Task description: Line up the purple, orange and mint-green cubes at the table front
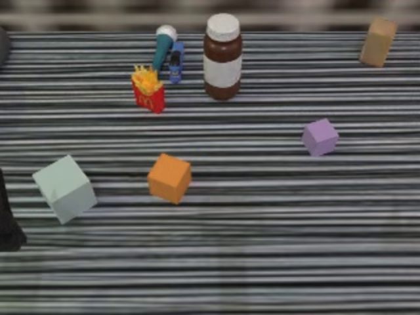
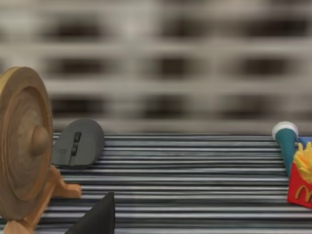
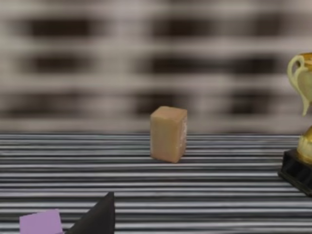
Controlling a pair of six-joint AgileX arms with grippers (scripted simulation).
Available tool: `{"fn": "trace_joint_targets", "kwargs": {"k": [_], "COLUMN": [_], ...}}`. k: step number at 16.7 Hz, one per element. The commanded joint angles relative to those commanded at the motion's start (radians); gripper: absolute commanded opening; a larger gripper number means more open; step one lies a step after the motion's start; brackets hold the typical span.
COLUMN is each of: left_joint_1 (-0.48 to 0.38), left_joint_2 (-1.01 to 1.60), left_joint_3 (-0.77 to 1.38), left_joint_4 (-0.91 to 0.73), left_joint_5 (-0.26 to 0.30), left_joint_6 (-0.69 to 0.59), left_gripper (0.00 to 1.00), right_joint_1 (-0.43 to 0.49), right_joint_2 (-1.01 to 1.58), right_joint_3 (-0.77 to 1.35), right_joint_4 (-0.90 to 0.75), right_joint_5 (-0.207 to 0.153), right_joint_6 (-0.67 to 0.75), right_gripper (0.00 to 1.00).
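Observation:
The mint-green cube (image 1: 64,188) lies at the left of the striped table (image 1: 275,262). The orange cube (image 1: 169,177) sits left of centre and the small purple cube (image 1: 320,136) lies at the right. My left gripper (image 1: 8,230) shows as a dark shape at the left edge, close beside the mint-green cube. One dark fingertip (image 2: 100,217) shows in its wrist view, with bare table beside it. My right gripper (image 3: 146,228) is outside the top view. Its fingertip (image 3: 100,217) stands well away from the purple cube (image 3: 41,222), holding nothing.
At the back stand a brown jar with a white lid (image 1: 222,56), a red fries box (image 1: 148,88), a teal microphone (image 1: 164,46), a blue toy (image 1: 176,61) and a tan block (image 1: 378,41). A grey mouse (image 2: 78,143), a wooden disc (image 2: 22,146) and a gold trophy (image 3: 302,122) stand at the sides.

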Motion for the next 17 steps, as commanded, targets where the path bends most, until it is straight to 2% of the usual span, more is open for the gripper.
{"fn": "trace_joint_targets", "kwargs": {"k": [4,8,12,17], "left_joint_1": [0.000,0.000,0.000,0.000], "left_joint_2": [0.000,0.000,0.000,0.000], "left_joint_3": [0.000,0.000,0.000,0.000], "left_joint_4": [0.000,0.000,0.000,0.000], "left_joint_5": [0.000,0.000,0.000,0.000], "left_joint_6": [0.000,0.000,0.000,0.000], "left_gripper": [1.00,1.00,1.00,1.00], "right_joint_1": [-0.003,-0.009,0.000,0.037], "right_joint_2": [0.026,0.191,0.499,1.045], "right_joint_3": [0.027,0.194,0.466,0.869], "right_joint_4": [-0.022,-0.155,-0.387,-0.761], "right_joint_5": [0.005,0.025,0.044,0.057], "right_joint_6": [0.002,0.011,0.020,0.020], "right_gripper": [1.00,1.00,1.00,1.00]}}
